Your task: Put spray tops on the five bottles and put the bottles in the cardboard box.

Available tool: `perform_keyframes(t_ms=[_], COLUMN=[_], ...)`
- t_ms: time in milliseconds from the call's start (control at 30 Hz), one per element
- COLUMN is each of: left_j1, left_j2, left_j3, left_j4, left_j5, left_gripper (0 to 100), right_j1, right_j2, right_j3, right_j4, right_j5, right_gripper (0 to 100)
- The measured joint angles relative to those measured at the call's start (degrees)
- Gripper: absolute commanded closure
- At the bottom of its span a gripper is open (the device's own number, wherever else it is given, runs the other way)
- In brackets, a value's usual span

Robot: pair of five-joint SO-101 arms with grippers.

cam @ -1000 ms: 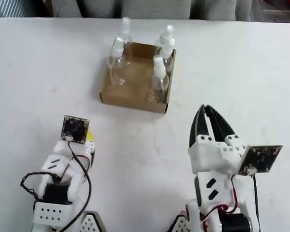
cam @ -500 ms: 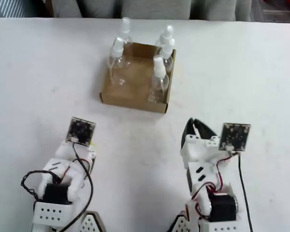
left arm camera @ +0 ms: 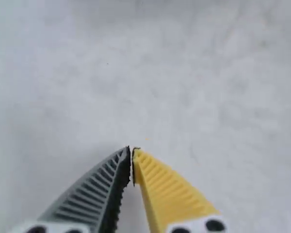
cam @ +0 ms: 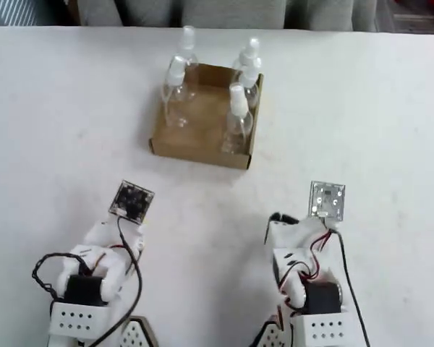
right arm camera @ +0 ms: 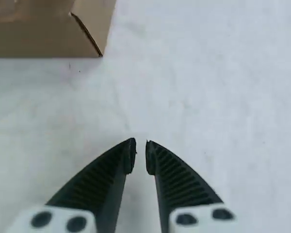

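High view: cardboard box sits on the white table toward 12 o'clock. Five clear bottles stand upright inside it: three along the 3 o'clock wall, two along the 9 o'clock wall. White spray tops are visible on all five.

Left gripper: jaws pressed together, tips touching, nothing held, low at 7 o'clock.

Right gripper: jaws all but closed, a sliver of gap, nothing held, at 5 o'clock, well apart from the box.
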Motion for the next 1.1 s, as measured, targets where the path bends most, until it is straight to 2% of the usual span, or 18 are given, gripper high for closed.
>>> perform_keyframes(t_ms=[367,933,1100], left_j1=[0.0,-1.0,-1.3], left_j2=[0.0,-0.2,-5.5], left_j3=[0.0,0.0,-0.2], left_j4=[0.7,0.7,1.0], left_j5=[0.0,0.0,0.0], left_gripper=[98,98,98], right_j1=[0.0,0.0,0.0], right_j2=[0.0,-0.4,-0.5], right_j3=[0.0,0.0,0.0], right_j4=[10.5,10.8,10.8], right_j5=[0.0,0.1,0.1], right_gripper=[98.4,98.4,98.4])
